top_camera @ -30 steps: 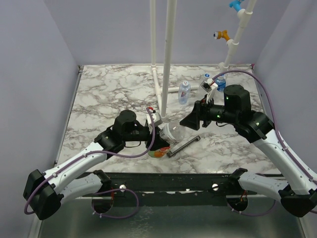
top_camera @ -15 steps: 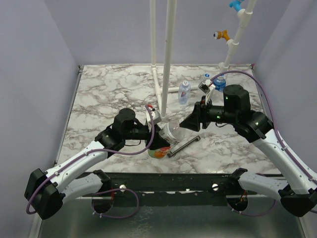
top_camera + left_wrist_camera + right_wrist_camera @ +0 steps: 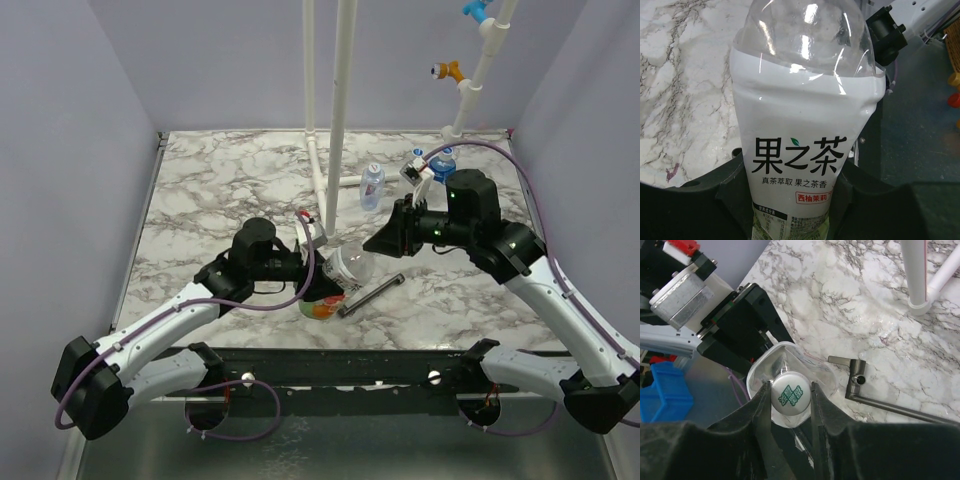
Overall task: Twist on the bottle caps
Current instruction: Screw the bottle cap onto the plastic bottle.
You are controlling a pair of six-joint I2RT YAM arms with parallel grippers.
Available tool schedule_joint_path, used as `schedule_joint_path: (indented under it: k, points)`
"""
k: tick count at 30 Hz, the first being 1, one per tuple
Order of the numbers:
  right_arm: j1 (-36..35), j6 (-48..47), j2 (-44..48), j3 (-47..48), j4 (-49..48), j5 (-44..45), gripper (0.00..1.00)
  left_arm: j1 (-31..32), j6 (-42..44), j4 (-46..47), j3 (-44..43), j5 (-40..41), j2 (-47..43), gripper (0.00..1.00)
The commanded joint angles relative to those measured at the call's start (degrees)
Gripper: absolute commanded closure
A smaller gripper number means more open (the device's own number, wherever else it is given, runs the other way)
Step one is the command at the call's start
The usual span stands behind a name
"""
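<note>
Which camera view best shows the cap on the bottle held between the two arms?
The right wrist view. The white cap with green print faces the lens, closely flanked by the fingers of the right gripper. The top view hides it behind that gripper; the left wrist view shows only the labelled body of the bottle.

Clear bottle point(image 3: 800, 75) with white, black-lettered label; white cap point(image 3: 790, 394) printed green; table point(image 3: 220, 190) of grey-veined white marble.
</note>
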State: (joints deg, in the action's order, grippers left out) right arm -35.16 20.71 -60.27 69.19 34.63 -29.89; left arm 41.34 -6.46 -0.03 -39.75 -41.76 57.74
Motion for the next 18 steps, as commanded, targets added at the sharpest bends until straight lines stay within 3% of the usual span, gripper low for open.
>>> schedule_joint_path:
  k: [1, 7, 18]
  points:
    - [-0.52, 7.86, -2.72, 1.55, 4.01, 2.69, 0.87, -0.13, -0.81, 0.39, -2.52, 9.95, 2.05, 1.0]
    - [-0.46, 20.79, -5.54, 0.95, 6.35, 6.04, 0.9, 2.8, 1.76, 0.12, -5.39, 28.13, 2.12, 1.0]
    - [-0.48, 32.71, -4.81, -7.46, 1.43, 7.82, 0.9, 20.53, 16.81, 5.25, -7.63, 63.99, 3.67, 1.0]
